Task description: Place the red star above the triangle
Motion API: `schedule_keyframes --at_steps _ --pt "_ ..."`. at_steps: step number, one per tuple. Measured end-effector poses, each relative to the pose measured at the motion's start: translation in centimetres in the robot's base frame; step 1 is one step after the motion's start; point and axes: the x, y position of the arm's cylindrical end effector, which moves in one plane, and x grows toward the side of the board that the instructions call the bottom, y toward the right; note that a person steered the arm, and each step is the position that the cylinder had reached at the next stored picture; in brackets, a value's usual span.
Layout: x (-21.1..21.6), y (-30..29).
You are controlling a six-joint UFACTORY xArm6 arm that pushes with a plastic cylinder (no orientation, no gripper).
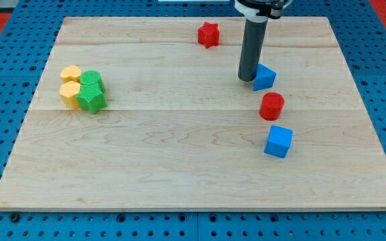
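The red star point(208, 34) lies near the view's top, a little right of centre. The blue triangle point(265, 77) lies below and to the right of it. My tip point(248, 79) rests on the board just left of the blue triangle, touching or nearly touching its left side. The rod rises straight up from there to the view's top edge. The red star is up and to the left of my tip, apart from it.
A red cylinder point(271, 106) lies below the triangle, and a blue cube point(278, 141) below that. At the view's left, two yellow blocks point(70, 84) and two green blocks point(91, 91) sit packed together. The wooden board point(193, 181) has edges all round.
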Motion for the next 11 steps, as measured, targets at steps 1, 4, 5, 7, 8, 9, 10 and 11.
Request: schedule_keyframes --at_steps 1,4,5,7,8,9,10,11 --pt "-0.1 0.3" --pt "-0.1 1.5" --pt "-0.1 1.5" --pt "-1.0 -14.3" --pt "-6.1 -24.6" --pt "-12.2 -25.9" --pt "-13.0 -18.5" --pt "-13.0 -11.2"
